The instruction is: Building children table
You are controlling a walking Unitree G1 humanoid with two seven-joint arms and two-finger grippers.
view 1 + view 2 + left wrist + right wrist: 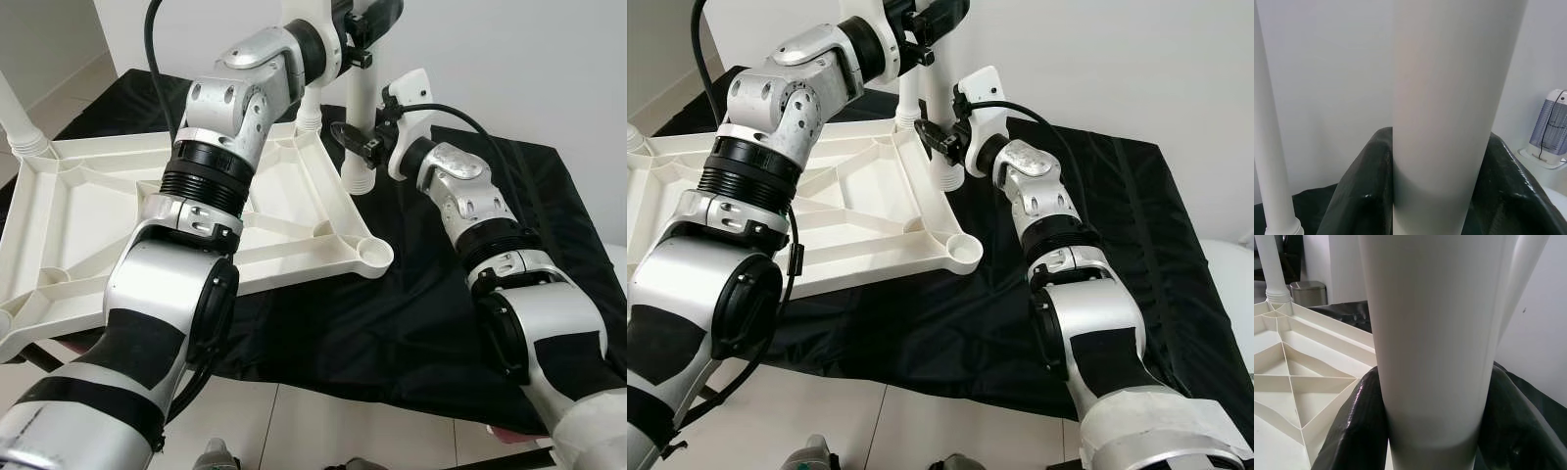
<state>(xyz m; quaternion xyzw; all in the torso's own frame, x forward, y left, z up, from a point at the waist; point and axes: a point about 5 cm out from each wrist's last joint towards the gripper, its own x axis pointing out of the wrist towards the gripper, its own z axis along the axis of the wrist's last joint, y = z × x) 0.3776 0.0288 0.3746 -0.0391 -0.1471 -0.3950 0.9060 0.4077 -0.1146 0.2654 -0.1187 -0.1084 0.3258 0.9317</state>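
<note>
**Over the black cloth: both grippers clamped on one white table leg**

On the cloth-covered work surface [421, 323] lies the white plastic tabletop [88, 225], turned underside up so that its ribs and corner sockets face upward. One empty corner socket [373, 254] sits at the near right corner of the tabletop, just beside the base of the leg in hand. Two legs appear already seated: one at the far left corner [18, 122], another at the far corner behind the left arm [310, 113], though that joint is partly hidden.

The loose table leg [361, 117] stands upright, its ribbed lower end over the cloth close to the tabletop's right edge, not in any socket. Whether the end rests on the cloth or hangs just above it cannot be told.

The left gripper [364, 34] holds the leg high on its shaft; in the left wrist view the black fingers [1361, 191] press both sides of the white tube. The right gripper [364, 145] grips lower down, its fingers [1359, 426] likewise closed against the tube. The two-point hold, high and low, keeps the long leg vertical and stops it swinging.

Judgement: the leg is being aligned for insertion. It must shift towards the empty socket and go down squarely; a tilt would likely jam the ribbed end.
</note>
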